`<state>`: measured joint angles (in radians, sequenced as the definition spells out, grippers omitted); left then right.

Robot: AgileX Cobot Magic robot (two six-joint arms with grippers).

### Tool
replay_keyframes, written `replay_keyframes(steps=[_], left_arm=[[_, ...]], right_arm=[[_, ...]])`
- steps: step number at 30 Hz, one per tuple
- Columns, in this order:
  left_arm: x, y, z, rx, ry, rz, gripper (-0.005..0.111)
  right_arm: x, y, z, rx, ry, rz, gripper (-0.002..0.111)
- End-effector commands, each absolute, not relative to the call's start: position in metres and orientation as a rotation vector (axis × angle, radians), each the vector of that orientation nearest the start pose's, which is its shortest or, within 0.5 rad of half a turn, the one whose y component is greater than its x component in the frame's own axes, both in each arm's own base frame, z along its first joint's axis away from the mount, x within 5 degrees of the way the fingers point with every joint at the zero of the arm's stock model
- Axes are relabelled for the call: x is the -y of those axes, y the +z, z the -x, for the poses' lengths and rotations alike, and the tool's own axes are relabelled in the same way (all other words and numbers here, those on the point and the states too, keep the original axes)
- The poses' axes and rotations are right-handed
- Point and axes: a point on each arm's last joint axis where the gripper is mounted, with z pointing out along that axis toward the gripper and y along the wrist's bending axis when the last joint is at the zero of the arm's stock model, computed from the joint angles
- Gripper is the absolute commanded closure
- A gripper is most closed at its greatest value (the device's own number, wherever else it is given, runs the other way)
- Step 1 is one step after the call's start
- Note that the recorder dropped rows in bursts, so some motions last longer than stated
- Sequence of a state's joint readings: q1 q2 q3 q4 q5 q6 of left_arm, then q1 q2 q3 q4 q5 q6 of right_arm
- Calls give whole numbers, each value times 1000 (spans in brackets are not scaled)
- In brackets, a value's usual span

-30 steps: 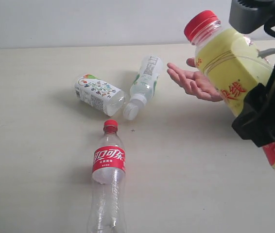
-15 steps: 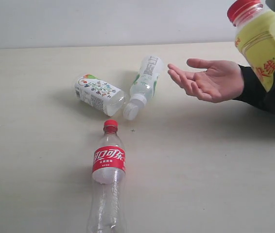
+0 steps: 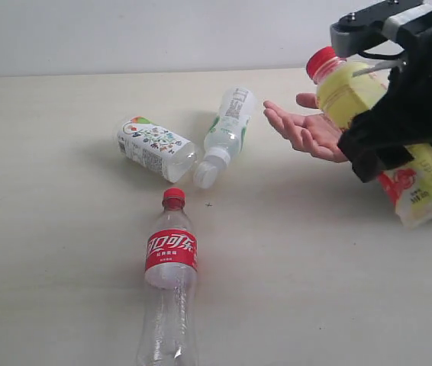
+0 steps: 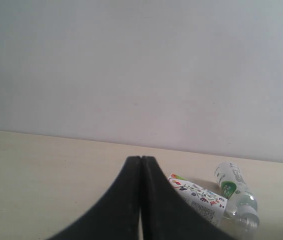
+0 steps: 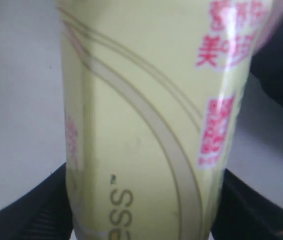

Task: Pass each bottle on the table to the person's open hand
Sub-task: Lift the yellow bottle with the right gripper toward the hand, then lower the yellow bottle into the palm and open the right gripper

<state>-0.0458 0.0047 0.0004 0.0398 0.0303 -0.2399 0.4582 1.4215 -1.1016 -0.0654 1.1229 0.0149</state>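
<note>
The yellow-wrapped bottle (image 3: 343,95) is held tilted above the counter (image 3: 48,244) by the right jaws, which are clamped around its middle. Its red cap (image 3: 322,61) is positioned over the person's open hand (image 3: 307,131) (contact with the palm cannot be determined). The left jaws are closed on nothing, with the fingers (image 4: 126,205) pressed together. Three bottles are laid flat on the counter: the cola bottle (image 3: 170,263), the stubby white bottle (image 3: 155,149) and, just beside it, the slim clear bottle (image 3: 227,130).

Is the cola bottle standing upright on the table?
No, the cola bottle lies flat on its side on the table.
</note>
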Motion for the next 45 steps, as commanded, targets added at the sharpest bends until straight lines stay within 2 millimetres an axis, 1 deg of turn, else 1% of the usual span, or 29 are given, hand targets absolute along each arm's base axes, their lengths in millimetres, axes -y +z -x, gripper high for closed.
replay_keyframes(steps=[1,2,3,4,5,8,11,14,16,20,25,34,36,39,45], left_arm=[[3,211,-56,-1510,-201,114,107],[3,211,-56,-1510,-201,114,107],[3,211,-56,-1510,-201,114,107],[3,211,-56,-1510,-201,114,107],[3,211,-56,-1510,-201,114,107],[3,211,-56,-1510,-201,114,107],[3,211,-56,-1510,-201,114,107],[3,211,-56,-1510,-201,114,107],[3,211,-56,-1510,-201,114,107],[3,211,-56,-1510,-201,114,107],[3,211,-56,-1510,-201,114,107],[3,211,-56,-1510,-201,114,107],[3,211,-56,-1510,-201,114,107],[3,211,-56,-1510,-201,114,107],[3,211,-56,-1510,-201,114,107]], right_arm=[[-117,285,-282,-2878,70,569,108],[-117,287,-297,-2893,78,538,108],[-118,288,-302,-2895,87,526,108],[-121,290,-313,-2892,94,516,108],[-122,291,-317,-2892,94,516,108],[-131,291,-341,-2898,101,465,108],[-136,276,-356,-2926,92,466,108],[-137,259,-362,-2968,45,451,108],[-137,244,-367,-3003,10,454,108],[-138,231,-371,-3034,-2,460,108],[-138,227,-372,-3044,-10,463,108],[-138,227,-372,-3043,-15,464,107],[-138,227,-372,-3043,-15,464,102],[-138,227,-372,-3043,-15,464,89],[-138,227,-372,-3043,-15,464,53]])
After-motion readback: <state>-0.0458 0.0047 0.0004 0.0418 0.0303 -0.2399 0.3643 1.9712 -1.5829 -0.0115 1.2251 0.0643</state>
